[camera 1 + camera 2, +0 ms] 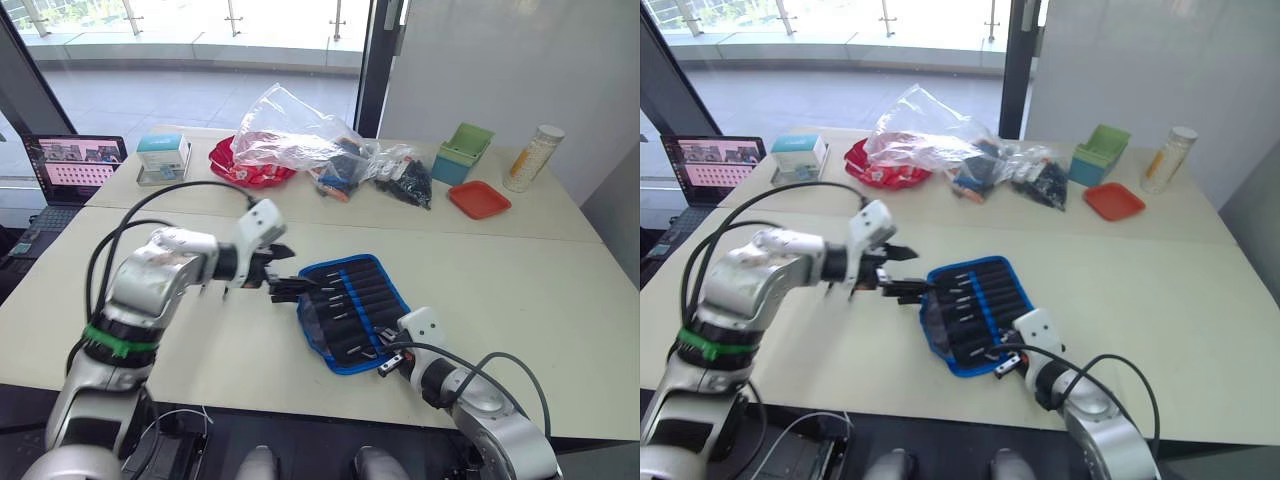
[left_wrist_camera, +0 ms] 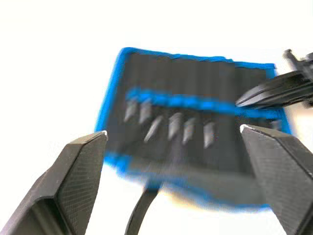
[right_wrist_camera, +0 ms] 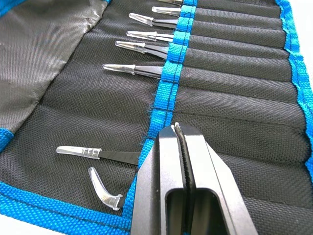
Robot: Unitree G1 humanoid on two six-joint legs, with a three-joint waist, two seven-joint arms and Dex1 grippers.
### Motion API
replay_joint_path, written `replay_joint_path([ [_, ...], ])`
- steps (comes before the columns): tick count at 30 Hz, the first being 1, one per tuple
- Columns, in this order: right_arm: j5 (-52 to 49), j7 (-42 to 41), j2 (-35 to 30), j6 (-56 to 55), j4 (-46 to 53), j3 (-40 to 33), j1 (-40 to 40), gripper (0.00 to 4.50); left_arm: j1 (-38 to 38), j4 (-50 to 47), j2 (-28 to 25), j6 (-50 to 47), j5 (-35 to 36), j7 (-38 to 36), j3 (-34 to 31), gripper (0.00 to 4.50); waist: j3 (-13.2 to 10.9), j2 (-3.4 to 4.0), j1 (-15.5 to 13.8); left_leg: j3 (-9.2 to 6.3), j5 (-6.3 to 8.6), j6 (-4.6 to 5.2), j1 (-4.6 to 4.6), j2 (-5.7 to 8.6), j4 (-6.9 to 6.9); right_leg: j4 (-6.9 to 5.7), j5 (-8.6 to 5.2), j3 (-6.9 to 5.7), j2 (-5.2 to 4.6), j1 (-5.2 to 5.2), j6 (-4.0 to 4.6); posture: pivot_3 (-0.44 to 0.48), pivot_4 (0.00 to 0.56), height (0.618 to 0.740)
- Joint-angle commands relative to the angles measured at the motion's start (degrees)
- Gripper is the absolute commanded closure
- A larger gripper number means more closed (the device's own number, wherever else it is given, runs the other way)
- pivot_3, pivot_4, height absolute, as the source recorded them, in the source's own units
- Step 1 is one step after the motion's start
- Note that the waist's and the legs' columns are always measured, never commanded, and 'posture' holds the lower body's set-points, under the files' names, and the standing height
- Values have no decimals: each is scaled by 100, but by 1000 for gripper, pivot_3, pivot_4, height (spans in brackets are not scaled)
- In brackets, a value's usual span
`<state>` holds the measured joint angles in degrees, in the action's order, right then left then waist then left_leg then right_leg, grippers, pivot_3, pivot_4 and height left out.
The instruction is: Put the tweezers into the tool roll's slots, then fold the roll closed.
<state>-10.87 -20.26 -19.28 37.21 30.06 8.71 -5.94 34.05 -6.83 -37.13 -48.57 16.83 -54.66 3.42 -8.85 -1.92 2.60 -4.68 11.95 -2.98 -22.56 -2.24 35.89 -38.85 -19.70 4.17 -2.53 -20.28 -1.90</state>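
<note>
The tool roll [image 1: 352,308] lies unrolled on the table, black with blue edging, a flap [image 3: 39,54] folded out at its left side. Several tweezers [image 3: 139,70] sit in the slots [image 3: 230,73], their clear-capped tips poking out past the blue band [image 3: 168,83]. Two more tips [image 3: 95,152] show near the roll's front edge. My left gripper [image 1: 293,275] is open just off the roll's left edge, and its wide-spread fingers [image 2: 80,171] frame the roll [image 2: 195,122]. My right gripper [image 3: 177,132] is shut, its tip resting on the blue band at the roll's near end. A thin strap [image 2: 141,210] trails from the roll.
A clear plastic bag [image 1: 300,135] of items, a red dish [image 1: 240,168], green containers [image 1: 462,150], a red tray [image 1: 478,198] and a bottle [image 1: 532,158] line the table's far side. A small box [image 1: 162,155] and a laptop [image 1: 75,165] are at the far left.
</note>
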Motion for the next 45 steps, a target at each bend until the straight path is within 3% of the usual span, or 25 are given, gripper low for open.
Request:
replay_joint_path([
  [1, -12, -176, -115, 197, -342, 247, -243, 4500, -581, 192, 11, 1003, -220, 738, -843, 20, -1, -3, -9, 0, 0, 0, -1, -1, 1, 0, 0, -1, 0, 0, 0, 0, 150, 723],
  [5, -40, -279, -220, 191, -345, 208, -239, 4500, -1572, 70, -60, 1194, -86, 1215, -1762, 20, 1, -21, -35, -4, 0, -1, -6, 0, 2, 0, 1, -4, -2, -1, 1, 0, 150, 723],
  [8, -76, -342, -303, 196, -334, 146, -254, 4500, -2508, -679, 66, 957, 487, 1244, -2668, 20, 0, -20, 4, 5, 2, -1, -2, -1, -4, 1, 1, -1, -10, -4, 2, 0, 150, 723],
  [14, -159, -471, -456, 258, -275, 105, -251, 4500, -4276, -1859, 200, 747, 1045, 1356, -3765, 20, -3, -17, -58, 2, 6, -6, 3, -4, -7, 11, 1, -4, -11, 5, 3, 0, 150, 723],
  [21, -253, -562, -589, 293, -286, 130, -215, 4500, -5191, -2328, 505, 851, 1194, 1760, -4170, 20, 1, -22, -82, 18, 6, -7, 6, -23, -5, 52, -2, -7, -5, 15, 8, 0, 150, 723],
  [32, -251, -586, -549, 313, -375, 152, -57, 4500, -4934, -2122, 459, 879, 1078, 2279, -3578, 20, 2, -23, -49, 19, 6, -7, 7, -28, -6, 56, -2, -8, 2, 13, 11, 0, 150, 723],
  [45, -222, -441, -432, 299, -315, 127, -79, 4500, -3186, -213, 582, 1341, 127, 2888, -2118, 20, 14, -37, -14, 18, 6, -7, 8, -27, -8, 52, -1, -10, 4, 11, 11, 0, 150, 723],
])
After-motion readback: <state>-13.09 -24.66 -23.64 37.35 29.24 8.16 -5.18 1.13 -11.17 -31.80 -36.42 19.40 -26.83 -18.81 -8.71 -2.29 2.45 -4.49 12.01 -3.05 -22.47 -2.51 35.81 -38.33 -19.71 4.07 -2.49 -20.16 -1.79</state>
